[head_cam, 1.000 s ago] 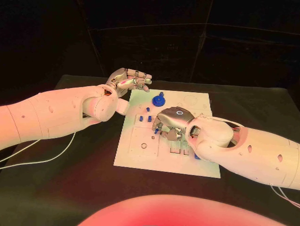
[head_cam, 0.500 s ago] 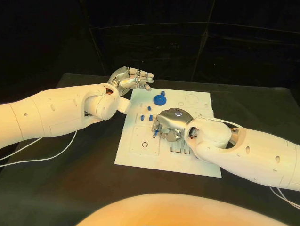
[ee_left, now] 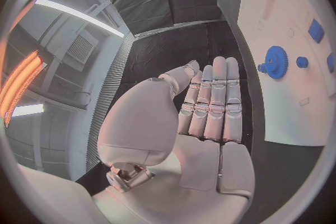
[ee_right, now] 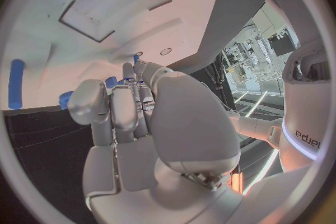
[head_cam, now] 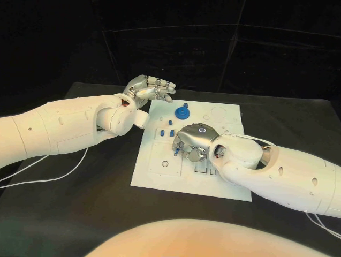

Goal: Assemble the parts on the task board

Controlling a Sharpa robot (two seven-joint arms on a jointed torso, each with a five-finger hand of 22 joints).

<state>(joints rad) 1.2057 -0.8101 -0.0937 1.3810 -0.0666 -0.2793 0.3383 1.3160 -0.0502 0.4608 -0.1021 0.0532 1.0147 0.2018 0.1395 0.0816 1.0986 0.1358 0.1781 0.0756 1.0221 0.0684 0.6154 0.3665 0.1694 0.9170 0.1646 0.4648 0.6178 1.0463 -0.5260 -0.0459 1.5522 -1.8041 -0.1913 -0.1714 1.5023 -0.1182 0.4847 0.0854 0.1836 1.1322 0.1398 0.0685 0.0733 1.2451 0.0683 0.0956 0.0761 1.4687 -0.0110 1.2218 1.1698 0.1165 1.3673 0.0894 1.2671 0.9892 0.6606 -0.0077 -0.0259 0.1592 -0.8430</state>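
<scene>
Board (head_cam: 217,182) sits mid-table (head_cam: 70,214), long side running away from the robot. Right hand (head_cam: 193,142) is down over the board's middle, knuckles up, fingers curled under toward the surface next to the small blue pegs (head_cam: 166,133). A blue bit shows at its fingertips in head view, but can't tell if it's pinched or just lying there; the wrist view shows the fingers (ee_right: 126,112) drawn together against the thumb with blue pieces (ee_right: 17,91) on the board beyond them, contact not clear. So the right hand's hold: cannot tell. Left hand (head_cam: 149,88) hovers off the board's far left corner, above the table, not touching anything. Its fingers (ee_left: 213,103) are straight and packed side by side, thumb alongside, nothing in it. Blue gear (head_cam: 182,113) stands on the board's far part, between the two hands, with a small blue peg just beyond it. Gear (ee_left: 275,62) also visible past the left fingertips, apart from them.
</scene>
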